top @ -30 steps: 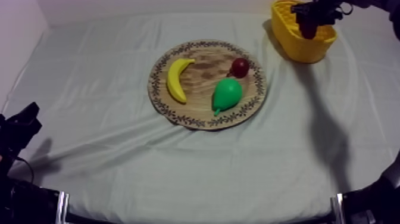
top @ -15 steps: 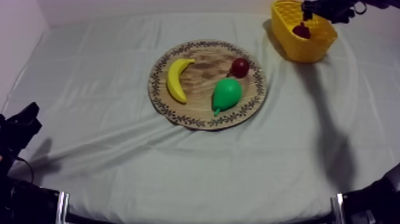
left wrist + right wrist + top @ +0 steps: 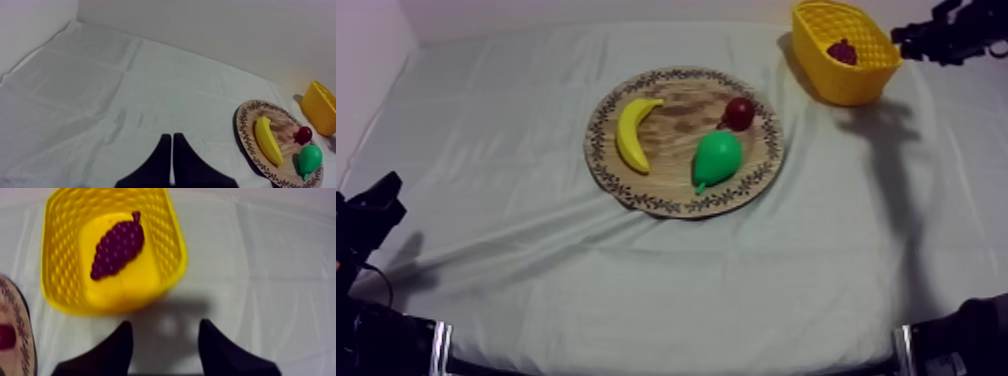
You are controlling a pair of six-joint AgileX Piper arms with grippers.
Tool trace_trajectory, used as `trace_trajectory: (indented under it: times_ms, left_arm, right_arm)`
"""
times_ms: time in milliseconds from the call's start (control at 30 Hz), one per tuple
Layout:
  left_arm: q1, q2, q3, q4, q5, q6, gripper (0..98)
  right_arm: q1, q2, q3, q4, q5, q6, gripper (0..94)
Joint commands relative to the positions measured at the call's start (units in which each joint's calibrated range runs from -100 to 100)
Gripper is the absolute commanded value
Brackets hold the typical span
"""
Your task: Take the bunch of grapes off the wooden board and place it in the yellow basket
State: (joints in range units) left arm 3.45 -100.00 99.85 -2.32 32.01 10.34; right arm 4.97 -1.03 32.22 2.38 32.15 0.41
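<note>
The dark purple bunch of grapes point(image 3: 842, 50) lies inside the yellow basket point(image 3: 848, 90) at the table's far right. The right wrist view looks down on the bunch of grapes point(image 3: 117, 245) flat on the floor of the basket point(image 3: 60, 253). My right gripper point(image 3: 901, 40) hovers just right of the basket; its fingers point(image 3: 112, 348) stand apart with nothing between them, so the right gripper point(image 3: 165, 325) is open. My left gripper point(image 3: 381, 195) rests low at the left edge, and the left gripper point(image 3: 171, 137) is shut as a narrow wedge.
The round wooden board point(image 3: 636, 190) in the middle holds a banana point(image 3: 634, 133), a green pear point(image 3: 717, 157) and a small red fruit point(image 3: 739, 112). The left wrist view shows the board point(image 3: 246, 125) and the basket point(image 3: 320, 107) far off across the cloth.
My right gripper was over the basket with the grapes a second ago. It let them drop in, then drew back to the right. The left arm has not moved.
</note>
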Motion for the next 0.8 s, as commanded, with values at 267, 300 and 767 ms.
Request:
trace_trajectory:
  times_ms: [267,300,767]
  left_arm:
    - [0.0,0.0,0.0,0.0,0.0,0.0,0.1]
    - [0.0,0.0,0.0,0.0,0.0,0.0,0.1]
    - [0.0,0.0,0.0,0.0,0.0,0.0,0.1]
  right_arm:
    - [-0.3,-29.3,26.8,-2.4,3.7,2.5,21.3]
    - [-0.7,-32.2,29.2,-2.6,4.5,2.7,20.0]
    - [-4.3,-67.6,51.2,-3.3,13.4,3.5,0.9]
